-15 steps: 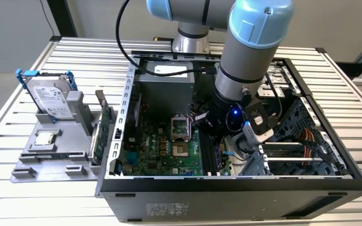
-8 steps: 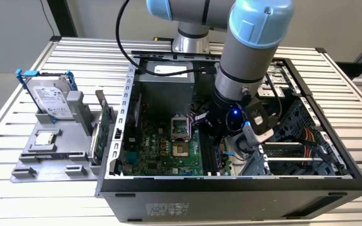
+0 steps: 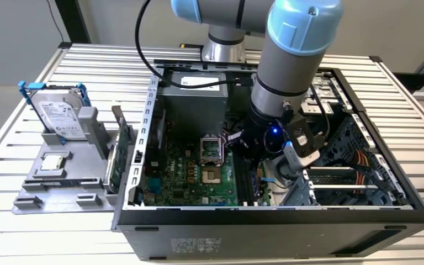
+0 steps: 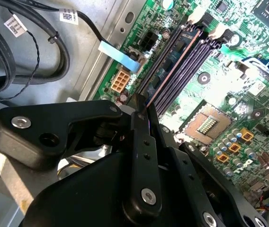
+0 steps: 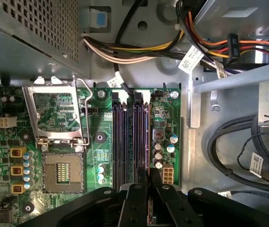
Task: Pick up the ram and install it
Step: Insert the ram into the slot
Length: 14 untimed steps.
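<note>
My end effector (image 4: 143,111) is clamped on the thin, stiff blue ram stick (image 4: 170,71) by its top edge — light, fragile — over the motherboard's black slots (image 5: 130,137).

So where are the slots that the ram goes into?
Look inside the open computer case for the green motherboard. Beside its square silver socket lie the slots, side by side. They are long, narrow, dark strips with white clips at one end, unlike the square socket.
</note>
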Tool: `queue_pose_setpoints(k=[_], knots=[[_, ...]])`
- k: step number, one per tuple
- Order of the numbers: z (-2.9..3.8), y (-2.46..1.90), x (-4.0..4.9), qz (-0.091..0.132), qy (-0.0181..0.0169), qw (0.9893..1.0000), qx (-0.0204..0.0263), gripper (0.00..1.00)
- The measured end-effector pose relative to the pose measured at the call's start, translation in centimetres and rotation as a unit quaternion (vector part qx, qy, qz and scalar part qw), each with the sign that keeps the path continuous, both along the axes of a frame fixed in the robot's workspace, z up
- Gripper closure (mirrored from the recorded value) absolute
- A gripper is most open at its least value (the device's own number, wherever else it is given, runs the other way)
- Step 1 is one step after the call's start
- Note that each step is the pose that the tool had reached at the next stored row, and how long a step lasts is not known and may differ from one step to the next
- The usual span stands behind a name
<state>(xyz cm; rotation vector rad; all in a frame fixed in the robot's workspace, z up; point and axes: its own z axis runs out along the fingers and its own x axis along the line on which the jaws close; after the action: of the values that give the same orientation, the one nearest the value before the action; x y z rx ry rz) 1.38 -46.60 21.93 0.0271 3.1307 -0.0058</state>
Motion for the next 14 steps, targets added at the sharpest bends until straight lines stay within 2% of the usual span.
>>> queue_pose_setpoints(k=[3, 10, 14], knots=[[0.01, -0.02, 0.0, 0.0, 0.0, 1.0, 0.0, 1.0], [0.01, -0.36, 0.01, 0.0, 0.0, 1.0, 0.0001, 1.0], [0.0, -0.36, 0.02, 0.0, 0.0, 1.0, 0.0001, 1.0]])
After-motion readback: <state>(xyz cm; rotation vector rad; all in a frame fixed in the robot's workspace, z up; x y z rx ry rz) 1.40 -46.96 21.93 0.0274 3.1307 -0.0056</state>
